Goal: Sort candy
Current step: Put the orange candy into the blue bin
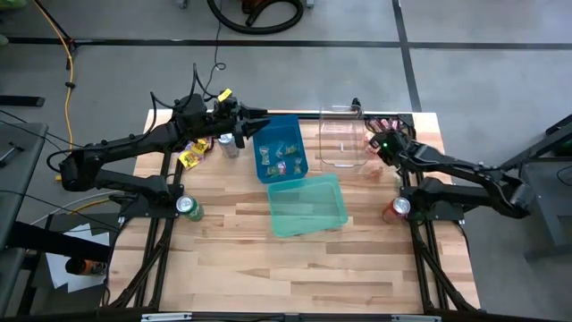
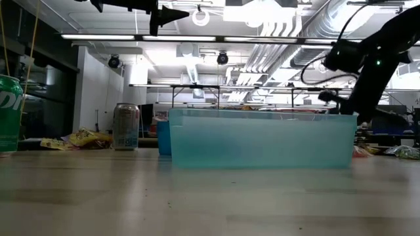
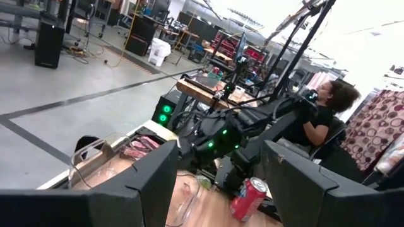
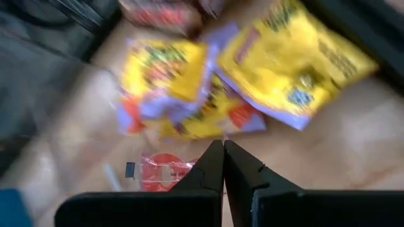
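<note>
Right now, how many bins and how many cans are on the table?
Bins: 3 - blue bin, teal bin, clear bin
Cans: 3 - silver can, green can, red can
Total: 6

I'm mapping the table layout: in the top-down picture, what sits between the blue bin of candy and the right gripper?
In the high view, a clear plastic container stands between the blue bin and the right gripper.

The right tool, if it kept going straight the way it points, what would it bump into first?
Probably the yellow candy packets lying just ahead of the shut right tool, though depth is hard to judge. A red-wrapped sweet lies beside its tips.
</note>
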Available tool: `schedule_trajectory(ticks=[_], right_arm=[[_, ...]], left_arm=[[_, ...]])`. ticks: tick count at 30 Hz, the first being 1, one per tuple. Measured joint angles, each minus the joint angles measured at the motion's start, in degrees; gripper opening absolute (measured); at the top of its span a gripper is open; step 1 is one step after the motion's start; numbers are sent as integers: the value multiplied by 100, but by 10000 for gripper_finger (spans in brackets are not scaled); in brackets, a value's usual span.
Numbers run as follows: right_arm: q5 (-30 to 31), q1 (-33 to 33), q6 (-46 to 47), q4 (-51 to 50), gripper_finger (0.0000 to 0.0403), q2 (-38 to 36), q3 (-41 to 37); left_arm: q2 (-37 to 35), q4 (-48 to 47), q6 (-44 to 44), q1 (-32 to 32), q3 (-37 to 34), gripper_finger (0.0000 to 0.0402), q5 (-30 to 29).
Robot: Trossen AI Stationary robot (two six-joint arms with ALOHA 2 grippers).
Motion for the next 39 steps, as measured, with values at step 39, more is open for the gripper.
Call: schedule_trajectory(ticks=[39], right_arm=[[-409, 3099, -5744, 5840, 0, 2214, 1863]], left_arm=[[0, 27, -237, 0, 0, 216, -266]])
